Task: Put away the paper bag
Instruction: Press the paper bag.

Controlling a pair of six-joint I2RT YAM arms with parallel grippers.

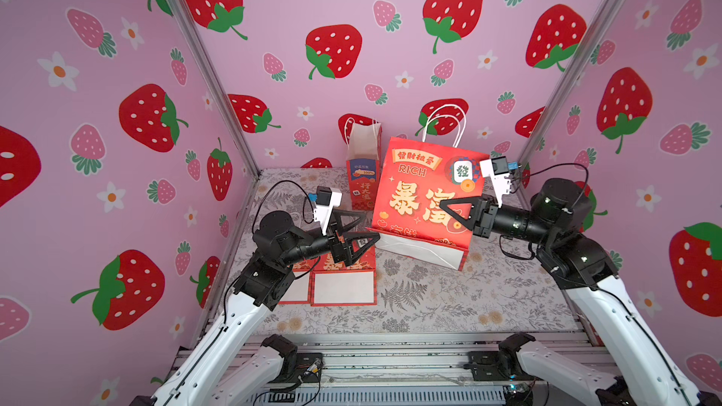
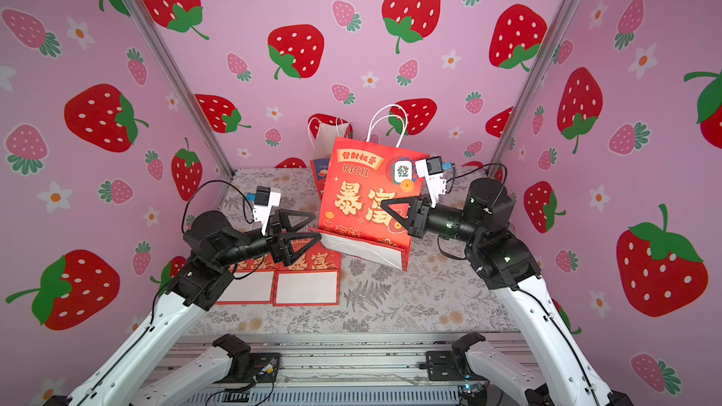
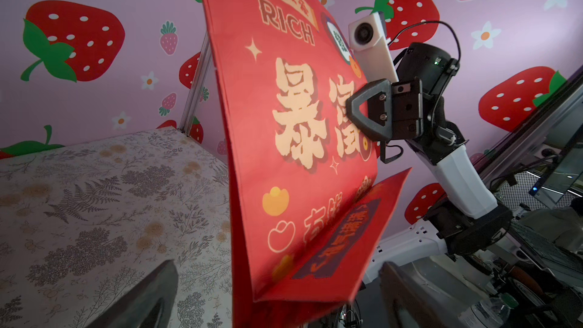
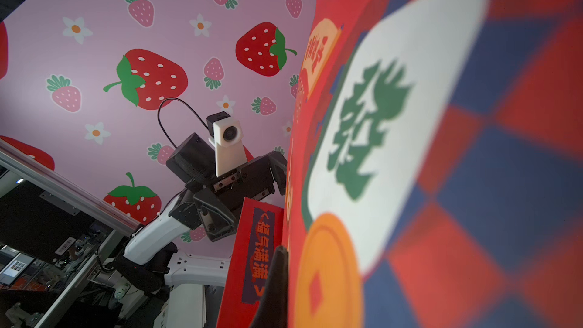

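The paper bag is large and red, with "RICH", gold characters and white cord handles. It is held tilted in the air above the middle of the table, its white folded bottom facing forward. My right gripper is shut on the bag's right side edge. In the right wrist view one dark finger lies against the bag's printed face; the other finger is hidden. My left gripper is open at the bag's lower left corner. That corner sits between its spread fingers.
Two flat folded red bags with white panels lie on the floral tablecloth under the left arm. A smaller red and blue bag stands open at the back. Strawberry-patterned walls close in three sides.
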